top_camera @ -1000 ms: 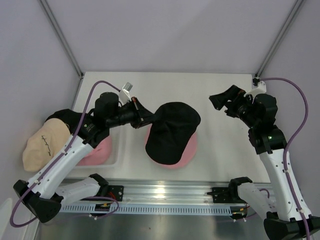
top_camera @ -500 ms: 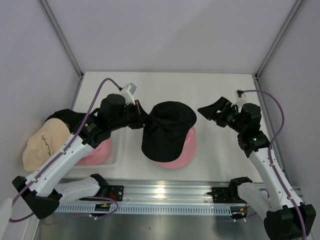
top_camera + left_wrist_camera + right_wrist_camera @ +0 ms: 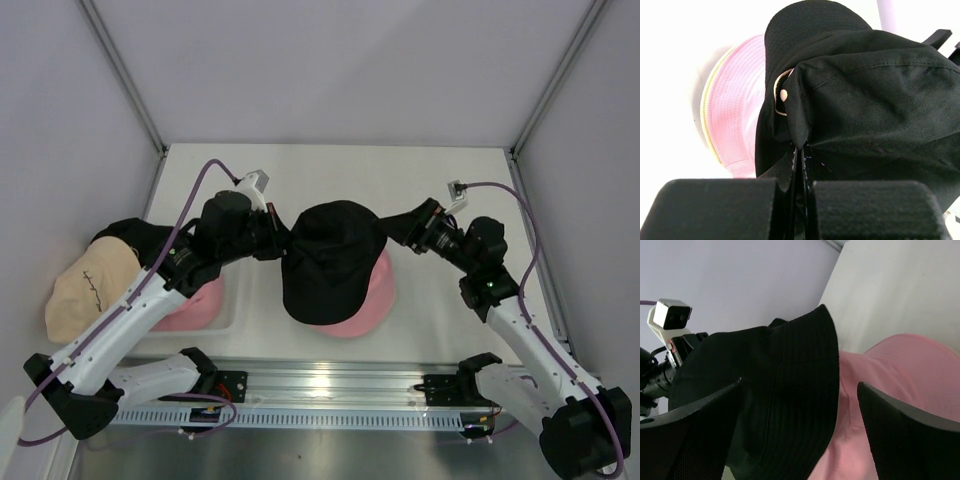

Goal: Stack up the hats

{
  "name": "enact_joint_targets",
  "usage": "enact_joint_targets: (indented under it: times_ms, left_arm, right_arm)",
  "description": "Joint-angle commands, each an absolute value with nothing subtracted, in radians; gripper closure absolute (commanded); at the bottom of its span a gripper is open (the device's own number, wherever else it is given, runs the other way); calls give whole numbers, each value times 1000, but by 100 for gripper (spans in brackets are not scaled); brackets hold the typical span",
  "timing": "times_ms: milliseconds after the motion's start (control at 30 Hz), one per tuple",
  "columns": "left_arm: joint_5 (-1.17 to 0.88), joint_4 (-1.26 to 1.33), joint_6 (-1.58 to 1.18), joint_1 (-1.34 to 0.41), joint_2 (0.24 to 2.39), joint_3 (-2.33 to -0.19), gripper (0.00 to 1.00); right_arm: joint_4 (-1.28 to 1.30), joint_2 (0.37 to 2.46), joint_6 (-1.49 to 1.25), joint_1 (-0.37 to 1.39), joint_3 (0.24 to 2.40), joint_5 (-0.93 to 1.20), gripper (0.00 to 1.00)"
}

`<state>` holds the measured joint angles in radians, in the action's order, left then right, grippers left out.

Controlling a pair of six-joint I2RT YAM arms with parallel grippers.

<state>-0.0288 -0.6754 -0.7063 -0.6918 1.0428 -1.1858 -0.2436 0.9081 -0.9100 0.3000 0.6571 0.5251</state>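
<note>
A black hat point(image 3: 330, 265) is held up above a pink hat point(image 3: 368, 302) at the table's middle. My left gripper point(image 3: 284, 243) is shut on the black hat's left brim; in the left wrist view point(image 3: 801, 150) the fabric point(image 3: 865, 100) is pinched between the jaws, with the pink hat point(image 3: 732, 110) beneath. My right gripper point(image 3: 396, 231) is open at the black hat's right edge. In the right wrist view point(image 3: 800, 435) the black brim point(image 3: 785, 400) sits between the spread fingers point(image 3: 690, 440), over the pink hat point(image 3: 890, 380). A cream-beige hat point(image 3: 85, 290), a second pink hat point(image 3: 195, 305) and another black hat point(image 3: 130, 235) lie at the left.
The white table point(image 3: 450, 180) is enclosed by grey walls on three sides. A metal rail point(image 3: 330, 385) runs along the near edge by the arm bases. The left hats sit on a shallow white tray with a raised rim point(image 3: 238, 318).
My right gripper has moved left, from well right of the hats up to the black hat's right edge. The black hat has shifted slightly left in the air above the pink hat, still held by my left gripper.
</note>
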Motion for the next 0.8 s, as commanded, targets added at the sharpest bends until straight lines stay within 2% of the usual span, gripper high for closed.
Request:
enact_joint_targets:
  times_ms: [0, 300, 400, 500, 667, 700, 767]
  left_arm:
    - [-8, -664, -695, -696, 1043, -1183, 99]
    - [-9, -657, -696, -695, 1043, -1158, 99]
    - [-6, -658, -693, -695, 1042, -1161, 99]
    - [-5, -666, -692, -695, 1042, -1167, 99]
    - [31, -676, -689, -695, 1028, -1178, 99]
    - [32, -678, -686, -695, 1026, -1180, 99]
    - [35, -684, -684, -696, 1025, -1181, 99]
  right_arm:
    - [-347, 946, -945, 348, 653, 526, 3]
    - [-304, 881, -928, 385, 601, 488, 7]
    - [-302, 842, -925, 385, 598, 476, 12]
    - [-310, 831, -931, 384, 601, 479, 35]
    - [-327, 842, -966, 385, 604, 503, 58]
    - [-325, 839, -976, 385, 604, 505, 66]
    - [-327, 827, -979, 385, 606, 506, 73]
